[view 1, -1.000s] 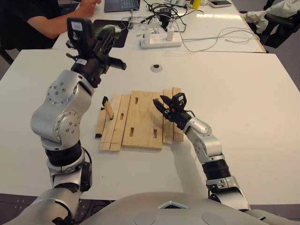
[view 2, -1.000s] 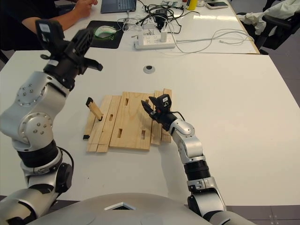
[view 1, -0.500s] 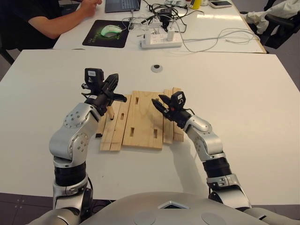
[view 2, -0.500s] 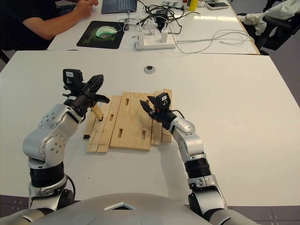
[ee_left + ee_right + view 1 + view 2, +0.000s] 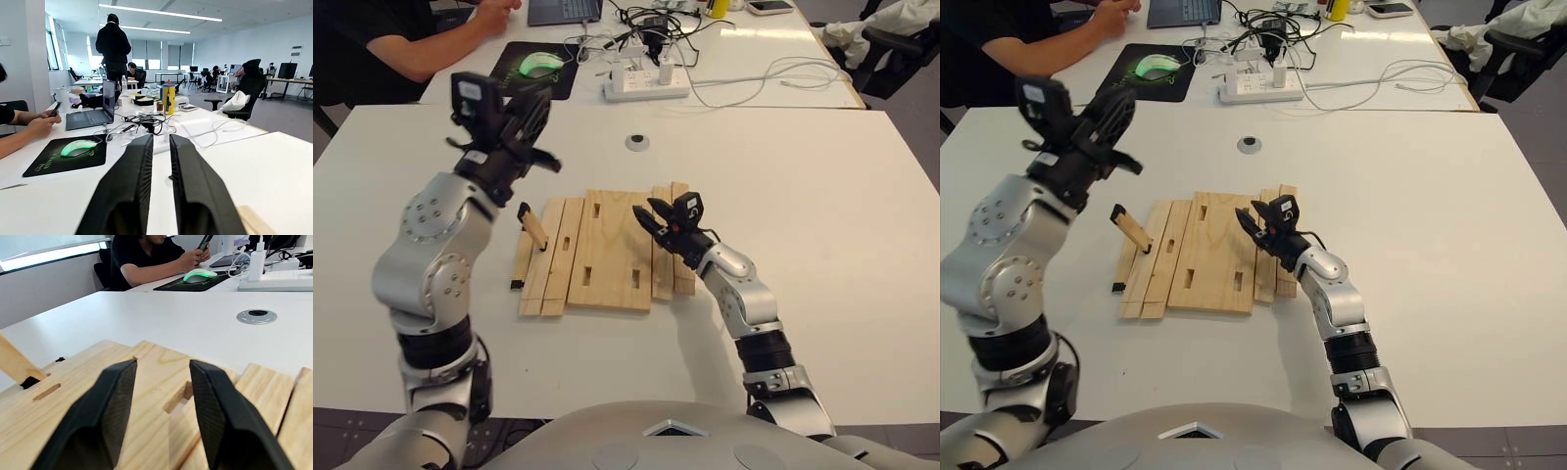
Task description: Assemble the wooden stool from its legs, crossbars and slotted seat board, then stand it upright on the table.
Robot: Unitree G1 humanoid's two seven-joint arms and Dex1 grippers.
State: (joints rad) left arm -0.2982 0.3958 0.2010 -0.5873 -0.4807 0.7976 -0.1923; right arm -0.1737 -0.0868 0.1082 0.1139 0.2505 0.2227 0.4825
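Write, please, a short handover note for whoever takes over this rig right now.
Left gripper: raised above the table, left of the wood, holding nothing.
Right gripper: open, low over the seat board, empty.
The seat board lies flat, with narrow boards flat along both sides. One short piece stands tilted in a left board's slot.
Done: nothing joined beyond that piece.
Left: fit the legs and crossbars, then stand the stool upright.
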